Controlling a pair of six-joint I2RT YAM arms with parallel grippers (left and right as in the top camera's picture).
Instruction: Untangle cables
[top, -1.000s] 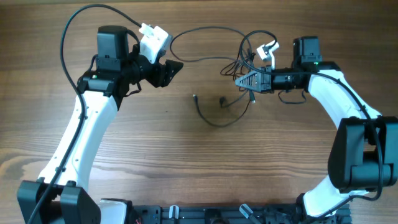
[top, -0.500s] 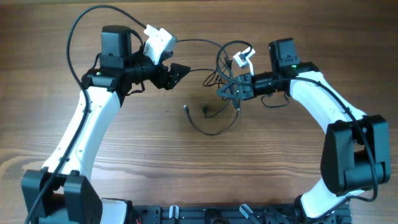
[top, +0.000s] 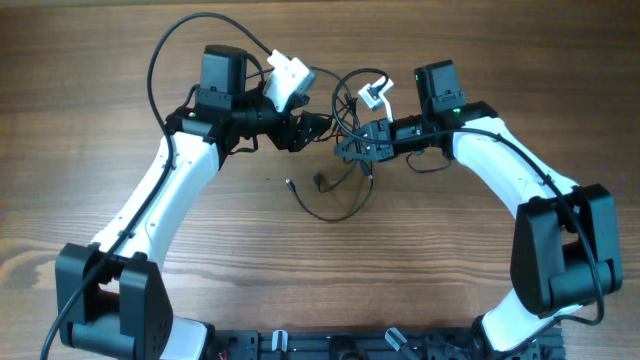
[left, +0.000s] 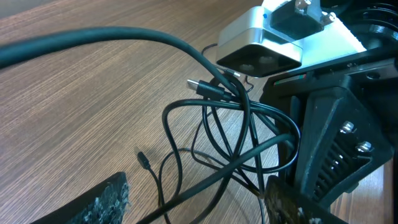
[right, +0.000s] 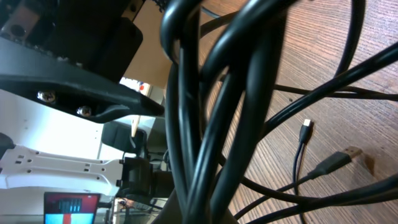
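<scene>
The right gripper (top: 352, 150) is clamped on a tangle of thin black cables (right: 189, 112). Through its own wrist camera the strands bunch so close to the lens that they fill most of the view and hide the fingertips. The knot is held up at that gripper, and its lower strands trail down onto the brown wood-grain table (top: 450, 270). From above, a few loops stand up behind the right gripper, beside the small white camera block (top: 375, 93) on its wrist. One loose strand drops away from the right gripper toward the near edge and curves round on the wood. It ends in a small black plug (top: 288, 183) lying flat, off to the left-arm side of that gripper. A second stubby plug (top: 320, 181) lies nearer, just below the right gripper. A flat-ended black plug (left: 205, 89) pokes out of the tangle close under the camera block.

The left gripper (top: 316, 126) sits just beside the right gripper, nose to nose with it. I can't tell whether the two touch. Its fingers are spread wide and have hold of nothing. Its wrist camera shows one rough dark pad (left: 109, 199) far to one side and the other finger far to the other. The cable loops hang in front of that open span, right against the right gripper.
</scene>
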